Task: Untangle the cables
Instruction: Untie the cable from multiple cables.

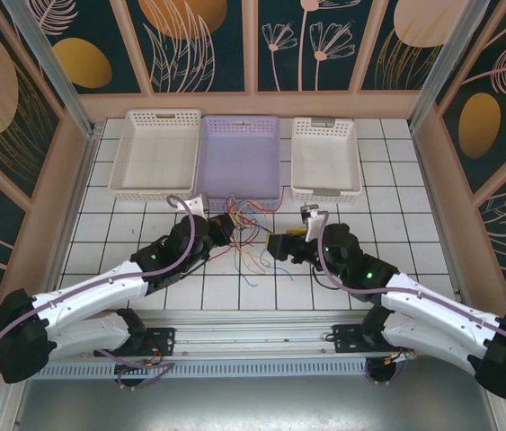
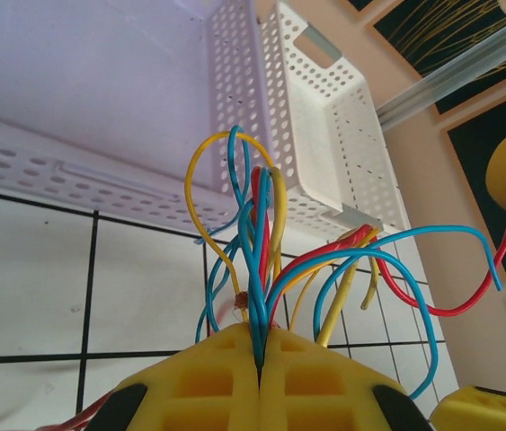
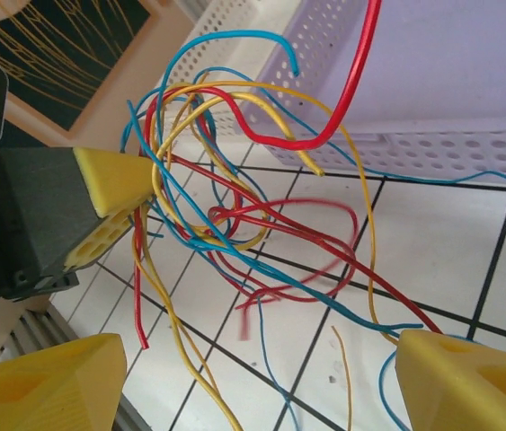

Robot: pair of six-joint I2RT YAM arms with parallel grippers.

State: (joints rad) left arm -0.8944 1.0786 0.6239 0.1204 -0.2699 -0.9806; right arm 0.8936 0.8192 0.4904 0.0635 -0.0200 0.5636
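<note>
Thin red, blue and yellow cables fan above the white tiled table, just before a lilac perforated basket. The left gripper clenches the bundle; the right gripper gapes beside it. The strands are likely light and floppy: pinch 1 near its free end.

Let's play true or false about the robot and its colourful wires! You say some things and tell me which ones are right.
1. The left gripper is pinched shut on a bunch of thin red, blue and yellow wires. True.
2. The right gripper is squeezed shut too. False: its yellow fingers stand wide apart, pinching nothing.
3. The lilac plastic basket sits between two white plastic baskets. True.
4. The wires lie neatly inside the lilac basket. False: they are a tangle over the white tiled table, in front of that basket.
</note>
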